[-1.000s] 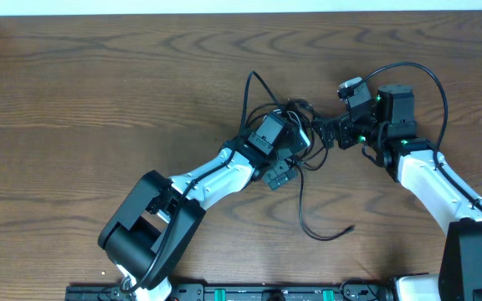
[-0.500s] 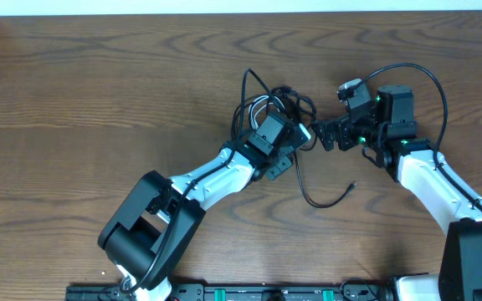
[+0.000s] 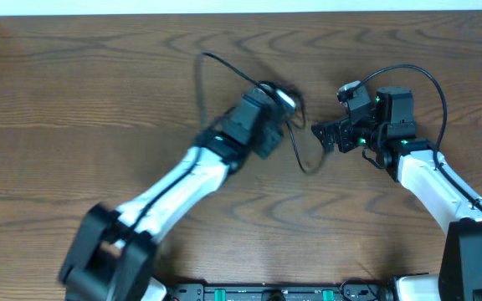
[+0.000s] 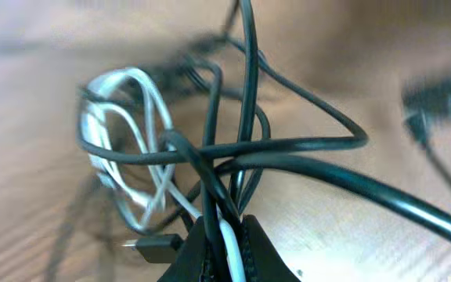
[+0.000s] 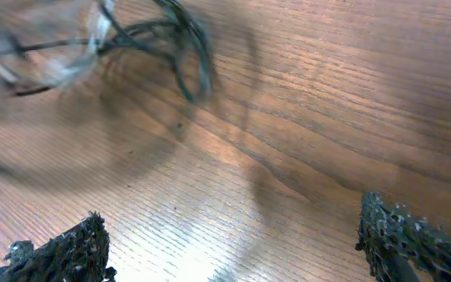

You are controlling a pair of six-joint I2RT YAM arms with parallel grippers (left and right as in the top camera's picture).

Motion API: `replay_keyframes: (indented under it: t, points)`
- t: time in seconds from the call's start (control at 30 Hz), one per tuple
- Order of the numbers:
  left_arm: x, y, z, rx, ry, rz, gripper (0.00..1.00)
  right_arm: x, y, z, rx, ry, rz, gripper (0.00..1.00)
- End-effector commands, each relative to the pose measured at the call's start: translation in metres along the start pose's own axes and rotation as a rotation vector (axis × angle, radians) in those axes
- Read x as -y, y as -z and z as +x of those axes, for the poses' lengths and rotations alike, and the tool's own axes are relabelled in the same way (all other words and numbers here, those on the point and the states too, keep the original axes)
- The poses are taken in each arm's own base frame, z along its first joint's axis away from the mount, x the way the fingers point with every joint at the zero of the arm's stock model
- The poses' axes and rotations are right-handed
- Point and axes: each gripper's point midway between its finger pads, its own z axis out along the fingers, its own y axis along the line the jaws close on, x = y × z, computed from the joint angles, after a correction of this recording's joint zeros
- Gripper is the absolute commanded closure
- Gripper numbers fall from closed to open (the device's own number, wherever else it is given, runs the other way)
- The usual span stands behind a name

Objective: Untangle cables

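Note:
In the left wrist view my left gripper (image 4: 224, 252) is shut on the cables, pinching one black cord (image 4: 288, 145) and the white cord (image 4: 124, 125) between its jaws. The rest of the knot hangs in loops in front of it, with a small black plug (image 4: 156, 247) beside the jaws. Seen from overhead, the left gripper (image 3: 279, 101) holds the cables (image 3: 294, 140) left of my right gripper (image 3: 323, 135). A black loop (image 3: 201, 71) trails up and left. The right gripper (image 5: 233, 251) stands open over bare wood, and the blurred cables (image 5: 159, 39) lie ahead of it.
The brown wooden table (image 3: 74, 100) stretches wide on the left. A pale wall edge (image 3: 224, 7) runs along the back. The right arm's own thick black wire (image 3: 429, 84) arcs above its wrist.
The left gripper closed on the cables and swung up and to the left, dragging the bundle away from the right gripper. The black tail slid up the table. The right arm stayed still.

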Motion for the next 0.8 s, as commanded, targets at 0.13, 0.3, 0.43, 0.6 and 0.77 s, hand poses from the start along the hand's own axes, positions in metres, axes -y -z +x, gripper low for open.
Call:
replay_keyframes:
  t: [0.13, 0.3, 0.43, 0.6, 0.77]
  points:
    - [-0.076, 0.066, -0.052, 0.225, 0.521, -0.103, 0.92, -0.004, 0.006, -0.011, 0.027, 0.023, -0.019, 0.01]
    - [-0.104, 0.073, -0.047, 0.253, 0.741, -0.133, 0.93, -0.016, 0.007, -0.014, 0.046, 0.03, -0.091, 0.01]
    - [-0.117, 0.076, -0.046, 0.284, 0.904, -0.133, 0.93, -0.033, 0.009, -0.021, 0.082, 0.085, -0.185, 0.01]
    - [-0.129, 0.08, -0.048, 0.326, 1.057, -0.128, 0.93, -0.032, 0.011, -0.038, 0.147, 0.089, -0.183, 0.01]
    - [-0.128, 0.079, -0.048, 0.314, 1.068, -0.091, 0.93, 0.009, 0.015, -0.066, 0.253, -0.076, 0.024, 0.01]
